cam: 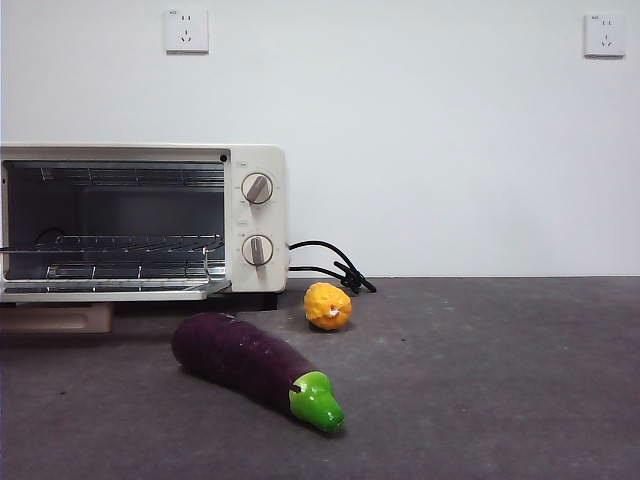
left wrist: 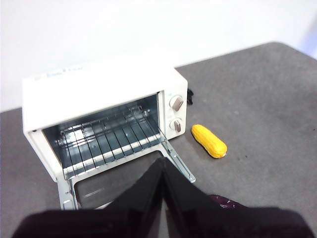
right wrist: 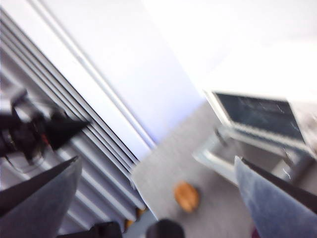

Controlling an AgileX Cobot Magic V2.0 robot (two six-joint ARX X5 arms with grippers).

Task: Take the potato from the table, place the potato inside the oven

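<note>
Oven door open, potato on the table off to the side.

Eggplant (cam: 255,368) lies nearest, a yellow corn cob (cam: 328,306) behind it beside the oven (cam: 255,215). The left gripper (left wrist: 162,171) hangs high in front of the oven, jaws pressed together. The right gripper (right wrist: 156,171) is spread wide, high up and away from the potato (right wrist: 186,196) on the table (cam: 500,380).

Bare lab-like test room: plain white wall (cam: 420,150) with sockets (cam: 186,31), grey table (cam: 500,380), toaster oven (cam: 140,220).

No legible text — anywhere.
</note>
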